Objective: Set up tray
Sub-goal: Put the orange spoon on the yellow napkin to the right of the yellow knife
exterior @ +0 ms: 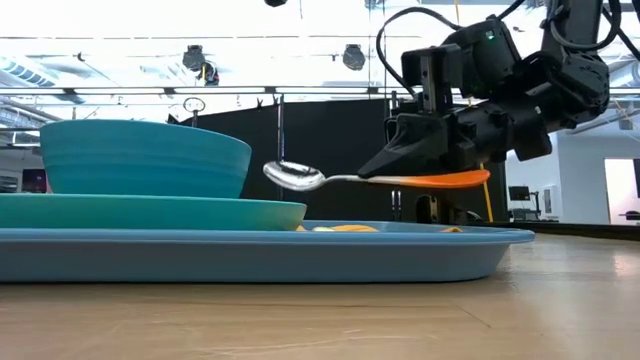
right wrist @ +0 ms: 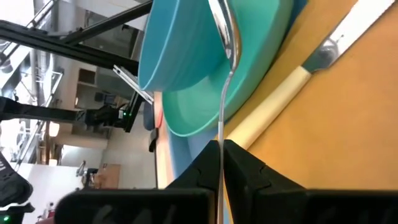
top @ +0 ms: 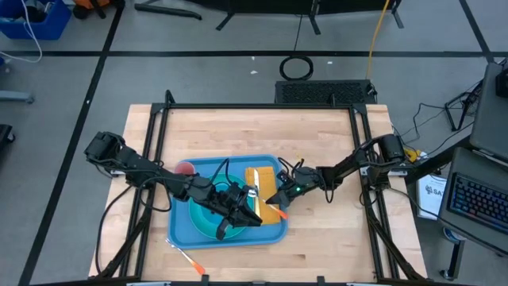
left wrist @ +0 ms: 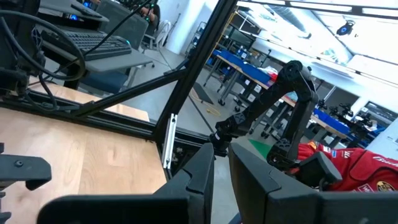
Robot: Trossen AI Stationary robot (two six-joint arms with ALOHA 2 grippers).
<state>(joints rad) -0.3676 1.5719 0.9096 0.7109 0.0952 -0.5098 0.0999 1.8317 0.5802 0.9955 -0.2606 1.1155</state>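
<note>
The blue tray (top: 274,237) lies mid-table. It carries a teal plate (exterior: 150,212) with a teal bowl (exterior: 145,155) on it and a yellow napkin (top: 258,176). A cream-handled utensil (right wrist: 280,99) rests on the napkin. My right gripper (right wrist: 221,144) is over the tray's right part, shut on a spoon (exterior: 295,177) with an orange handle. The spoon's bowl hangs just right of the teal bowl. My left gripper (left wrist: 222,165) hovers over the plate (top: 242,208), pointing level. A narrow gap shows between its fingers, with nothing in it. My right gripper pinches the spoon's thin metal neck (right wrist: 221,127) between its two fingers. The fingers come about level from the table's right and cross the spoon. The orange handle (exterior: 455,180) runs back under the gripper. The spoon is lifted clear and about level above the tray.
A pink thing (top: 185,168) sits at the tray's far left corner. An orange-handled utensil (top: 190,260) lies on the bare wood near the table's front edge. A black frame (top: 262,106) borders the tabletop. The far quarter of the table is bare wood.
</note>
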